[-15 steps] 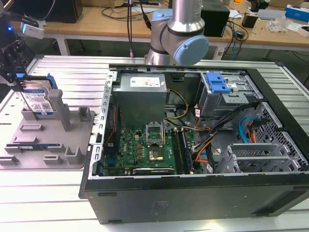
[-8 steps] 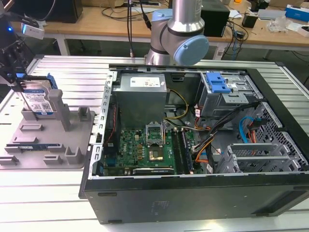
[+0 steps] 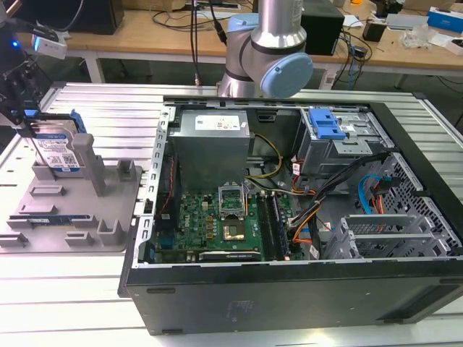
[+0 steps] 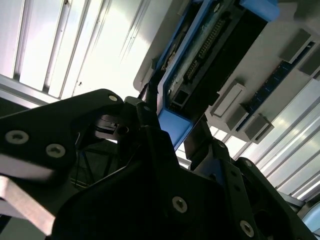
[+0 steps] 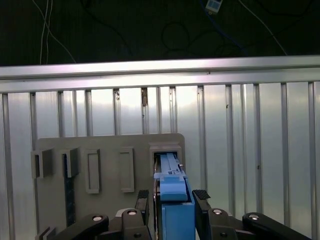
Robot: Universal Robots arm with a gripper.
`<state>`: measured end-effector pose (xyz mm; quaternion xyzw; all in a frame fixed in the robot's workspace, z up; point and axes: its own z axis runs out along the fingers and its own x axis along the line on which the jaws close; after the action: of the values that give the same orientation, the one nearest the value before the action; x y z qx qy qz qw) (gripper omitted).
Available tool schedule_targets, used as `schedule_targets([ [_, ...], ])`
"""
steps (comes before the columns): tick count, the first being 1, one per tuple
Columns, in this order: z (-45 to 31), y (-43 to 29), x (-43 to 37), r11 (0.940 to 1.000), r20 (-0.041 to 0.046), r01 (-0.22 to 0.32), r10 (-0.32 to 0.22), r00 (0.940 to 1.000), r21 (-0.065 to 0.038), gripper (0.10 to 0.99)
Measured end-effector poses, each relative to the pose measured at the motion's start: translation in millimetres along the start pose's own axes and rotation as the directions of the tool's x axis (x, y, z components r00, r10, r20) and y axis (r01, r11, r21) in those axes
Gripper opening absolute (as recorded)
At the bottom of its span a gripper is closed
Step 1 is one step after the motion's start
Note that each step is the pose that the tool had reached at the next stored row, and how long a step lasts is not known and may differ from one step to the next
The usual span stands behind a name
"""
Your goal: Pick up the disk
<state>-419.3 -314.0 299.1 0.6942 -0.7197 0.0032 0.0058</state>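
In the exterior view we find the disk [image 3: 58,150] on edge in the grey holder [image 3: 108,217] at the exterior view's left, label facing out. The gripper [image 3: 27,123] is at its upper edge and the open computer case [image 3: 289,289] sits well apart.

The first wrist view adds the grip: jaws set at approx. the disk's thickness, fingers [image 5: 143,200] against either face, blue rail [image 5: 175,215] between.

Not made out: whether the lower edge sits in its slot or clear of it. The gripper body is cut off at the exterior frame edge.
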Motion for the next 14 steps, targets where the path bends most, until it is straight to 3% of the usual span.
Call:
schedule_targets([
  [2, 0.1, 0.0, 0.0, 1.0000, -0.0001, 0.000, 0.000, 1.0000, 0.000, 0.455],
  [3, 0.1, 0.0, 0.0, 1.0000, -0.0001, 0.000, 0.000, 1.0000, 0.000, 0.384],
  [14, 0.4, 0.0, 0.1, 1.0000, 0.0000, -0.001, 0.001, 1.0000, 0.000, 0.369],
])
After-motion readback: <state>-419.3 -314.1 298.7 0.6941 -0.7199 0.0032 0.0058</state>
